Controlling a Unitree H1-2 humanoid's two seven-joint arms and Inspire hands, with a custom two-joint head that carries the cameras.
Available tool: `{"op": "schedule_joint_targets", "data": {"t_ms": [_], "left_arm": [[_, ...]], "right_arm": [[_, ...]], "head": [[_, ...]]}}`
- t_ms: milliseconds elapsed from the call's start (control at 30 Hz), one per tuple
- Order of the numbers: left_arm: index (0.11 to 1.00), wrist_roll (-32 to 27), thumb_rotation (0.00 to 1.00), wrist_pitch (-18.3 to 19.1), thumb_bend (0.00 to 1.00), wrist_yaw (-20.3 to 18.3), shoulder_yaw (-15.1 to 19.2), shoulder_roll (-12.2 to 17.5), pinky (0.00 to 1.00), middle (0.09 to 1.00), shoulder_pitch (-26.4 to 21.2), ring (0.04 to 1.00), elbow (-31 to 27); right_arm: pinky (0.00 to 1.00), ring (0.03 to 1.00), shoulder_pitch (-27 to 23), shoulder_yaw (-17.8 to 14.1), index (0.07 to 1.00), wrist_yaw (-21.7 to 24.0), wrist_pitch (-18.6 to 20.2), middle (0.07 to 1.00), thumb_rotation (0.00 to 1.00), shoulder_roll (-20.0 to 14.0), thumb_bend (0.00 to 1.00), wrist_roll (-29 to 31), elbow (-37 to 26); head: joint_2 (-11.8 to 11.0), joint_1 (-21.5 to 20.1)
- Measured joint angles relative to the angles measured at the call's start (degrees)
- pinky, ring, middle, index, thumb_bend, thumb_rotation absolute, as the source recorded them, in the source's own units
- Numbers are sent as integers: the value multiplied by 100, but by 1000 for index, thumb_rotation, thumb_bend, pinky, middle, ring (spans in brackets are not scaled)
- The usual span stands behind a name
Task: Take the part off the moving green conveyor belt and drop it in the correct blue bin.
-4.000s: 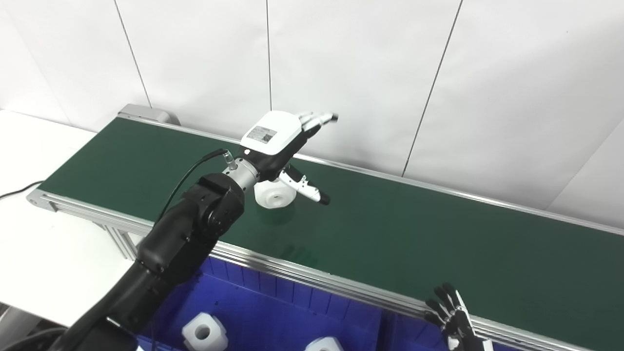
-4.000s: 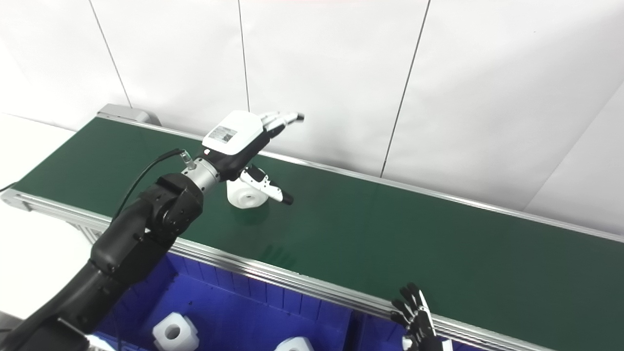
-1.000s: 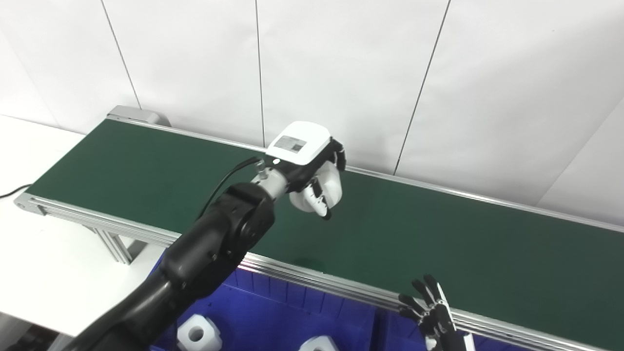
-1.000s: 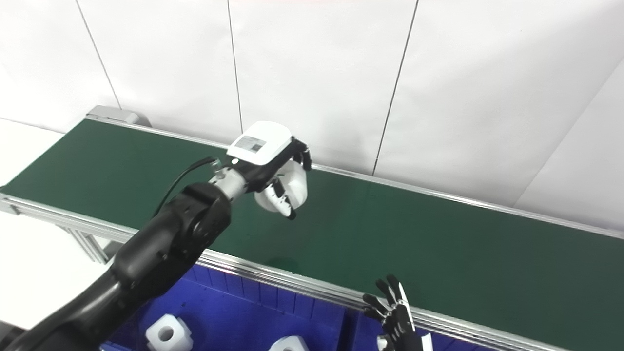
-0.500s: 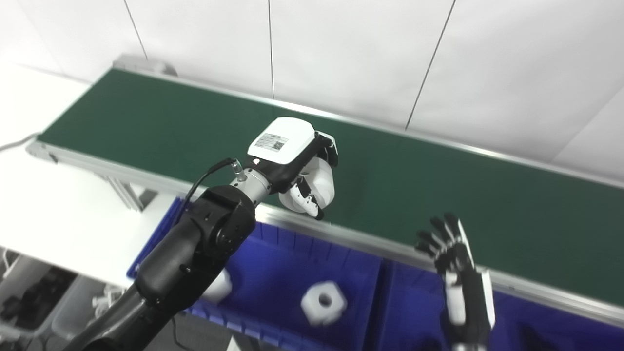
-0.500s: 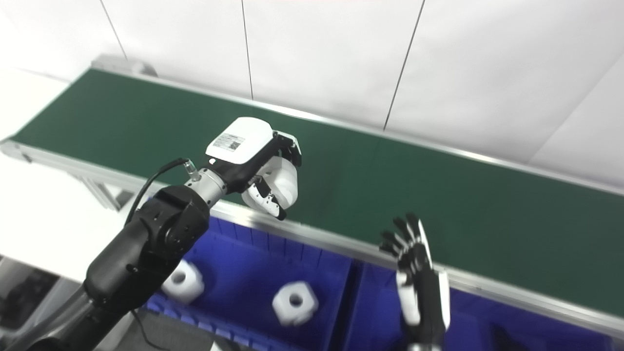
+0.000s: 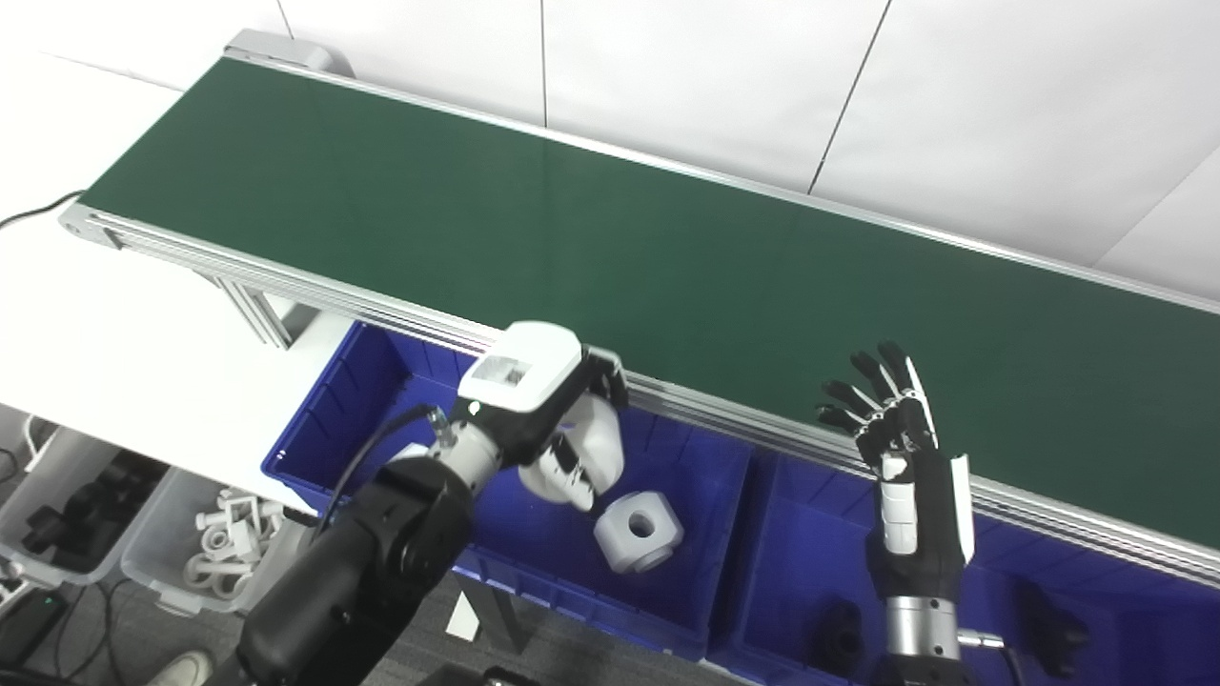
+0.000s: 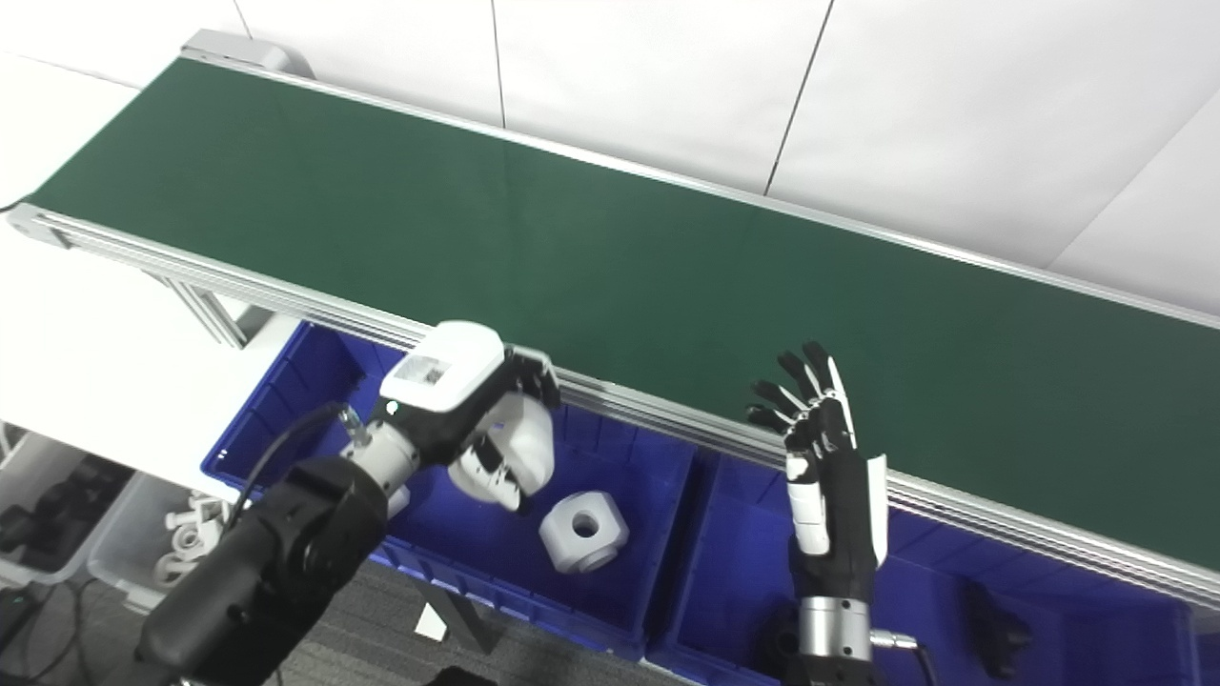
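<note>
Hanging over the left blue plastic bin (image 7: 381, 381), the left hand (image 7: 558, 429) is clutching the white chunky plastic part (image 7: 591, 457), fingers wrapped around it. The part is sitting under the palm, above the bin floor and just beside a white hexagonal nut-like piece (image 7: 639, 532) lying there, bore up. Which way the held part's bore is pointing I cannot tell (the fingers are covering it). The dark green conveyor belt (image 7: 667, 257) is running behind the bin. The right hand (image 7: 901, 457), fingers spread, holding nothing, is waiting over the neighbouring bin, farther off. Letting go looks next.
</note>
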Motion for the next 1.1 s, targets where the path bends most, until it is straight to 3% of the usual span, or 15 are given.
{"op": "schedule_joint_targets", "data": {"t_ms": [400,600,700,733,767,800,867,1000,1100], "left_arm": [[519,-72,0,-886,474,1312,-79,-1,355,517,-117,434,1684],[497,-247,0,-1150,475,2018,40,-26,350,535,-349,451,2050],[486,-403,0,-1220,500,2020,25,-26,414,532,-360,451,2059],[524,-404,72,-1230,590,2006,5,-23,475,619,-355,554,2049],[615,-404,182,-1231,789,1929,-31,-7,542,685,-352,635,2013],[667,-405,255,-1232,881,1797,-71,19,594,732,-350,692,1966],[700,-410,303,-1237,933,1519,-157,90,630,765,-344,732,1841],[785,-450,407,-1248,957,1369,-163,117,716,864,-344,837,1817],[805,-454,445,-1248,955,1311,-158,127,741,877,-319,853,1712]], "right_arm": [[698,777,9,-5,938,18,12,887,905,0,807,17,-36],[688,778,16,-10,940,16,12,885,924,-5,812,-22,-51],[684,772,18,-19,942,14,12,887,926,-5,817,-23,-51],[684,771,18,-24,940,14,12,887,920,-6,822,-23,-52],[686,772,17,-26,938,14,12,887,917,-6,822,-21,-54],[688,773,17,-26,936,15,12,886,914,-5,820,-18,-59],[690,774,17,-26,935,19,12,886,911,-4,819,-6,-72],[692,775,28,-28,936,20,13,886,916,-5,812,-6,-103],[692,775,33,-27,937,20,14,886,917,-5,807,-7,-135]], "head": [[0,-26],[0,-9],[17,-35],[18,-35],[9,-61],[9,-62],[0,-70],[0,-70],[0,-70]]}}
